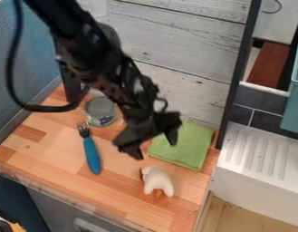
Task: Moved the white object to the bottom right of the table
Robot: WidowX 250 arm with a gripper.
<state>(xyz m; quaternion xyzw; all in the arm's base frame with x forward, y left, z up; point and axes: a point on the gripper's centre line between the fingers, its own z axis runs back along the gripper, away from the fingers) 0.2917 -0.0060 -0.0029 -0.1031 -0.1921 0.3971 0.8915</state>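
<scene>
My gripper [155, 148] hangs over the middle right of the wooden table, its two fingers apart and nothing visible between them. The white object [157, 181], a small rounded figure with a bit of brown at its side and underside, rests on the table [123, 189] toward the lower right. It lies just below the gripper in the view, apart from the fingertips. The front edge and the right edge of the tabletop are both close to it.
A folded green cloth [186, 146] lies partly behind the gripper at the right. To the left are a blue-handled fork [92, 155] and a metal can [101, 112]. A grey plank wall stands behind, and a white ridged drainer [263, 154] is beyond the right edge.
</scene>
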